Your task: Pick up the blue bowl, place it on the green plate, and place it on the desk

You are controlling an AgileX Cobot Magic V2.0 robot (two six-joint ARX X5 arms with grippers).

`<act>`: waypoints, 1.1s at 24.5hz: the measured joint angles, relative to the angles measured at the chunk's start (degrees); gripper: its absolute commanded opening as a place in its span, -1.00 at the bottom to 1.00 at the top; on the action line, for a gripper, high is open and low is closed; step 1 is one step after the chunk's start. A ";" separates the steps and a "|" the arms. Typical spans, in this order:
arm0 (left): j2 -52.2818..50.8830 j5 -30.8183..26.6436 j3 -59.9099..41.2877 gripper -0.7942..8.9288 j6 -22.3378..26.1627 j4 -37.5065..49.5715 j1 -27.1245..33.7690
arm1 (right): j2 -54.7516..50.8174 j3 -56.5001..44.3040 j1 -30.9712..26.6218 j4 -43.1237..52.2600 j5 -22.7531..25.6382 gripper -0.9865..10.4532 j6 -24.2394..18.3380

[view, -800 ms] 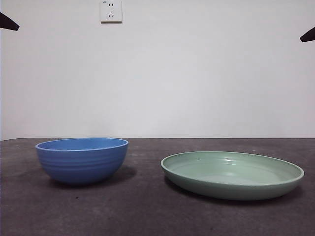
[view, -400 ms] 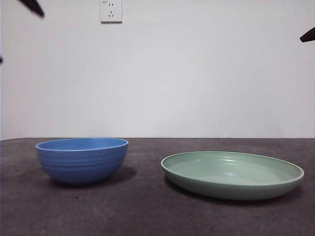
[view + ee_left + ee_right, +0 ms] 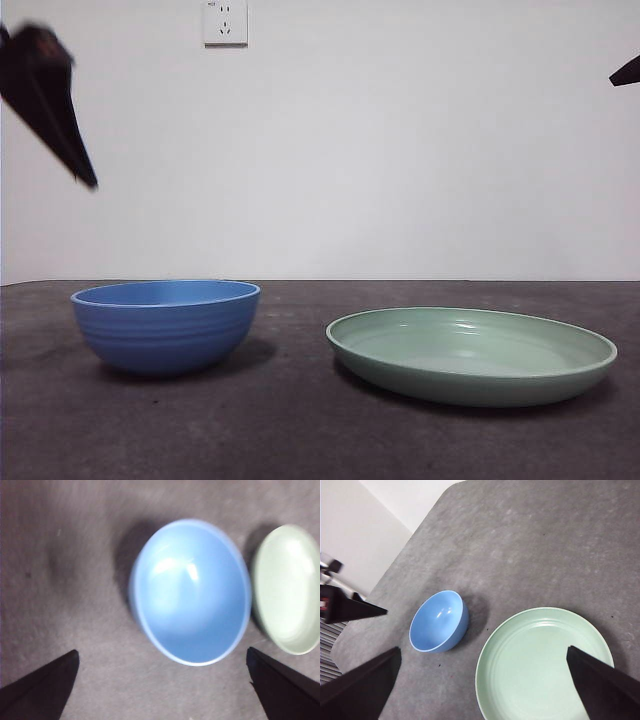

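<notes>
The blue bowl (image 3: 165,325) stands upright and empty on the desk (image 3: 300,430), left of the green plate (image 3: 470,355), which is also empty. A gap of bare desk lies between them. My left gripper (image 3: 161,651) hangs open high above the bowl (image 3: 192,592), touching nothing, with the plate (image 3: 287,587) beside the bowl. In the front view the left arm (image 3: 45,95) shows as a blurred dark shape at the upper left, above the bowl. My right gripper (image 3: 483,649) waits open high over the plate (image 3: 542,665) and the bowl (image 3: 439,621).
A white wall with a power outlet (image 3: 225,22) rises behind the desk. The right arm's black tip (image 3: 627,70) shows at the top right corner. The desk's edge runs beyond the bowl in the right wrist view, where the left arm (image 3: 350,607) reaches in.
The left arm has come down from the top left corner and now hangs lower and larger above the bowl. Bowl, plate and right arm have not moved.
</notes>
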 measured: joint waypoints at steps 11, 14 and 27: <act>20.31 -4.74 7.63 0.21 1.11 1.88 -2.54 | 0.00 0.00 0.00 0.02 0.02 0.27 0.00; 21.79 -4.83 9.70 -0.02 1.11 1.97 -3.37 | 0.00 0.00 0.00 0.00 0.02 0.27 0.00; 22.93 -9.51 10.91 -0.34 1.33 1.75 -7.54 | 0.00 0.00 0.00 0.02 0.02 0.27 0.00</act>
